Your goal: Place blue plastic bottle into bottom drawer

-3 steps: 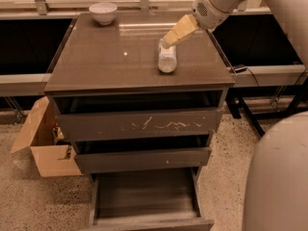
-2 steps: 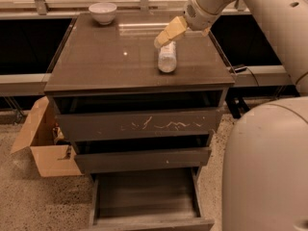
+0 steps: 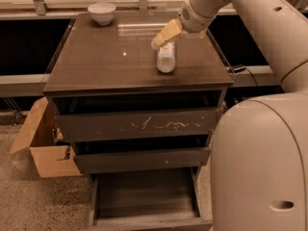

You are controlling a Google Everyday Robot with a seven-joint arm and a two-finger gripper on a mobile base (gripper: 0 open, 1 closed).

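My gripper (image 3: 161,37) hangs over the right half of the cabinet top (image 3: 96,66), nearer the back edge than the front, with its tip right at the far end of the blue plastic bottle (image 3: 166,59). I cannot tell how wide it is open, but it has no hold on the bottle. The bottle rests on the top, closer to the right edge than the left and about midway between front and back. It seems to lie on its side with its length running front to back, though from this angle I am not sure. A white bowl (image 3: 101,12) sits near the back left corner, well apart from both. Below the front edge, the scratched top drawer (image 3: 139,124) and the middle drawer (image 3: 142,159) are partly open, while the bottom drawer (image 3: 144,196) is pulled out. A cardboard box (image 3: 41,146) stands on the floor beside the left side.
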